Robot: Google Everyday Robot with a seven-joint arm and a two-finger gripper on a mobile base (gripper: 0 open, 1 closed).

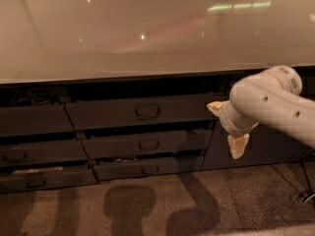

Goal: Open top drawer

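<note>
The top drawer [108, 113] is the widest dark grey front under the counter, with a small rectangular pull handle [147, 111] at its centre and a dark gap above its upper edge. My gripper [226, 127] hangs in front of the cabinet at the drawer's right end, well to the right of the handle and not touching it. Its pale yellow fingers [237, 145] are spread apart and hold nothing, so it is open. The white arm [275, 102] comes in from the right.
A glossy pale countertop [147, 38] overhangs the drawers. Two slimmer drawers [147, 144] sit below the top one, and more drawer fronts [34, 122] stand to the left. A plain cabinet panel [266, 146] lies behind the arm. The floor is speckled carpet [147, 205].
</note>
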